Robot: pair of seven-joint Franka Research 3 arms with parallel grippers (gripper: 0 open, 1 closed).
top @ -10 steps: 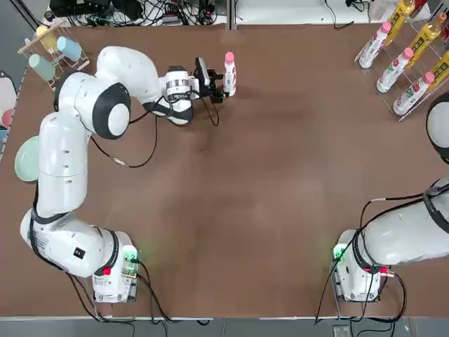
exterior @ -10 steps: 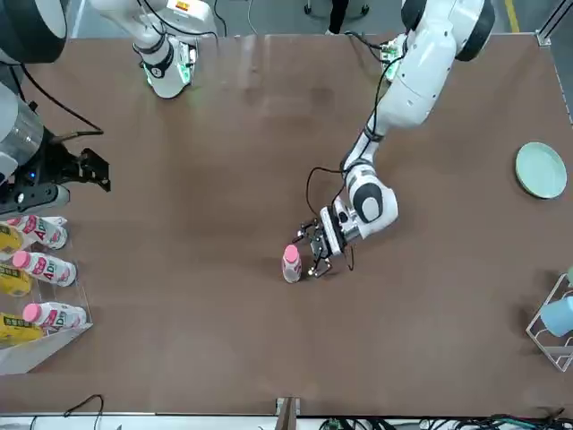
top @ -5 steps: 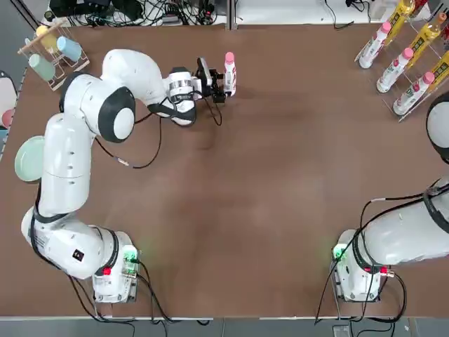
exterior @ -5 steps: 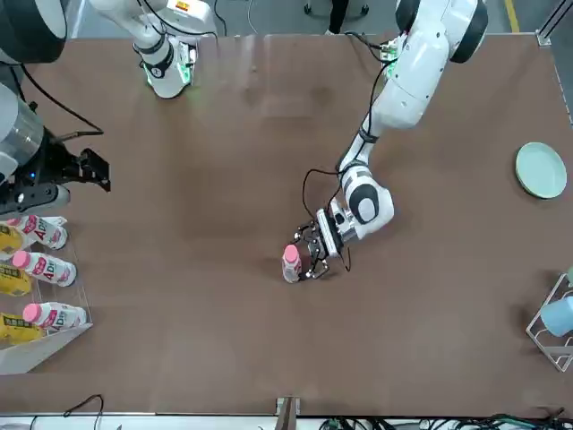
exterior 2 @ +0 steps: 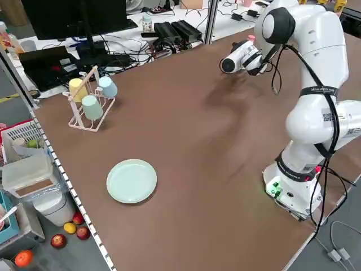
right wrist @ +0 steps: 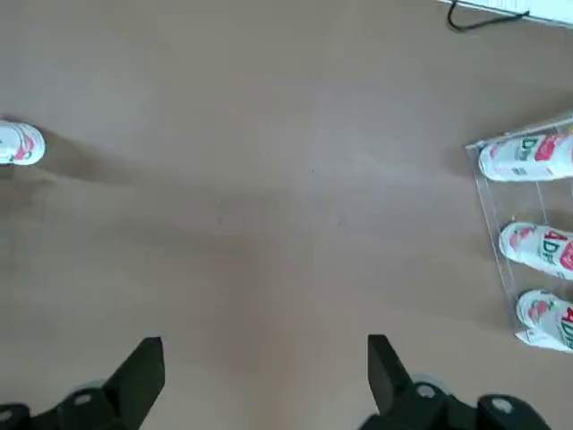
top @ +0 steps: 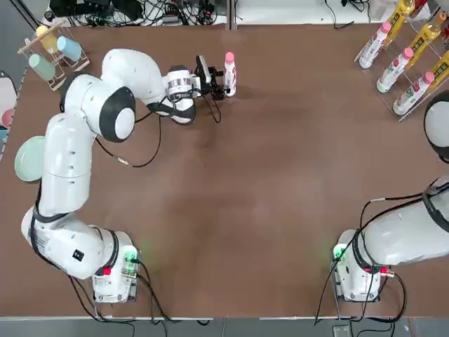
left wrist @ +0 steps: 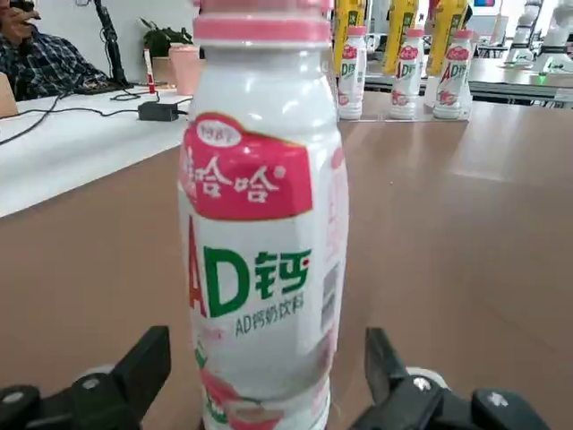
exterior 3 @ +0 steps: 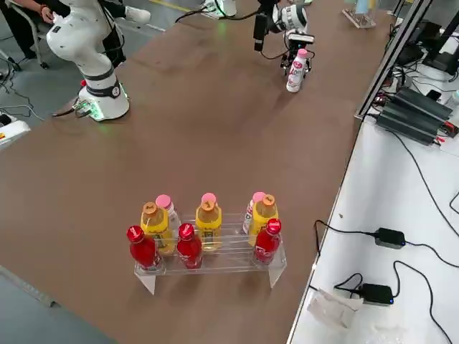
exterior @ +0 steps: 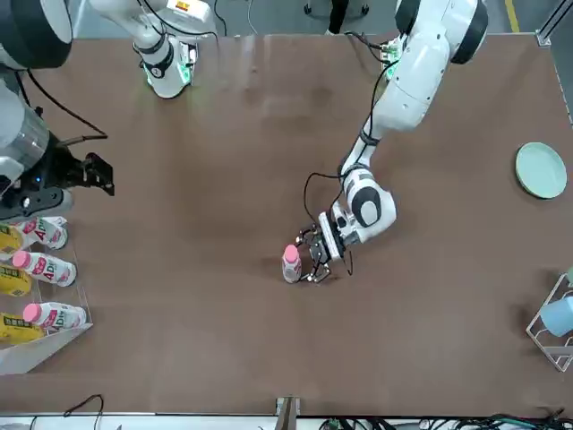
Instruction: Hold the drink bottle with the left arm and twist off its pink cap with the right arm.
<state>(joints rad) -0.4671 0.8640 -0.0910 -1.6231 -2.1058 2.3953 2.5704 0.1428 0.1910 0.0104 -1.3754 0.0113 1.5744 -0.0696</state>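
**Left pincer flanking the drink bottle, grip not yet made**

Standing upright near the far edge of the worktop (top: 280,175): the drink bottle (top: 229,76), with the pink cap (top: 229,57) screwed on top. Just beside it, coming in level from the side: the left pincer (top: 221,81), spread wide, one finger (left wrist: 134,376) on each side of the bottle's lower body with a clear gap to both in the left wrist view. No contact to be seen. Hanging off at the right edge of the worktop, above bare brown surface: the right pincer (right wrist: 260,381), also spread wide and empty, well apart from the bottle.

To do this step well, probably: ease in a little deeper so the pads meet the straight body of the bottle rather than its rounded base, keep the bottle centred between the fingers, then close squarely. Pressing on one side first risks tipping or sliding a light, slim bottle. Grip low and firm, leaving the neck and cap free for the right pincer to come down from above.

Containers: a clear rack (exterior 3: 215,261) at the right side of the worktop, loaded with spare bottles, pink-capped white ones, yellow-labelled ones and red ones. A wire stand (exterior 2: 84,116) at the far left corner, carrying yellow, blue and green cups. A pale green plate (exterior 2: 132,180) near the left edge, nothing on it.
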